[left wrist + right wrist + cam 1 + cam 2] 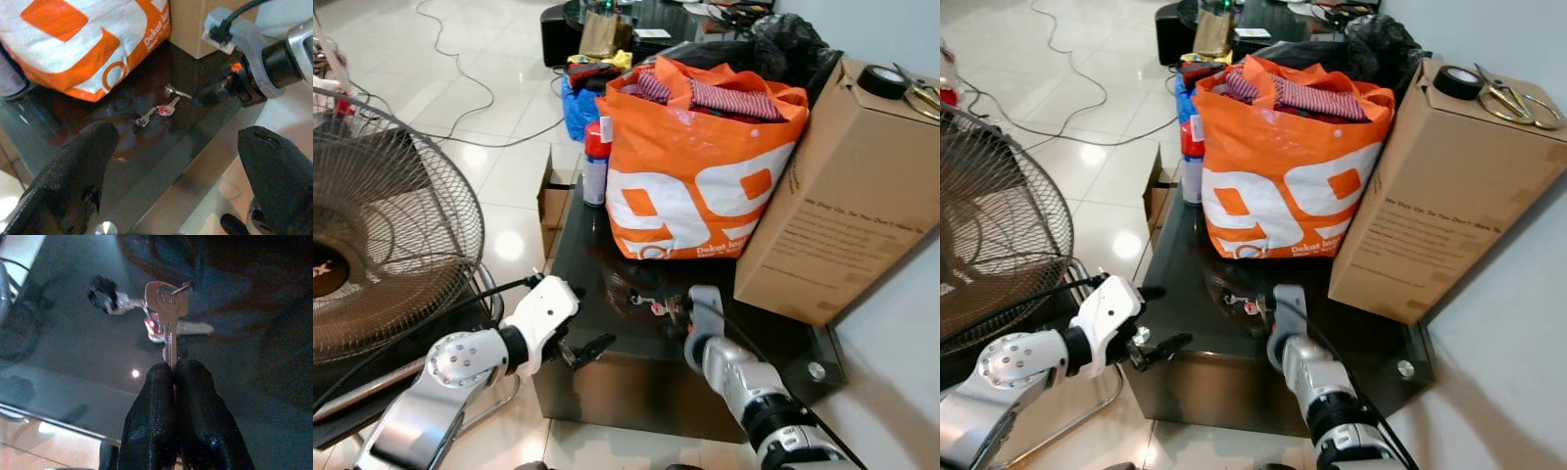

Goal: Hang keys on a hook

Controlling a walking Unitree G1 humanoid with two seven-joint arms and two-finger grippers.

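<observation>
A bunch of keys [649, 305] with a red tag lies on the dark glass table [607, 264], in front of the orange bag. My right gripper [173, 369] is shut on the blade of a brass key [168, 316], whose ring links to the other keys and a small black loop [101, 293] resting on the glass. In the left eye view the right gripper [677, 325] sits low over the table's front edge. My left gripper [178, 142] is open, holding nothing, and hovers off the table's front left corner [582, 351], a short way from the keys [161, 109].
A full orange shopping bag [705, 166] and a tall cardboard box [842, 196] with tape and scissors on top crowd the back of the table. A spray can [595, 162] stands left of the bag. A large floor fan [382, 235] stands close at my left. Cables cross the tiled floor.
</observation>
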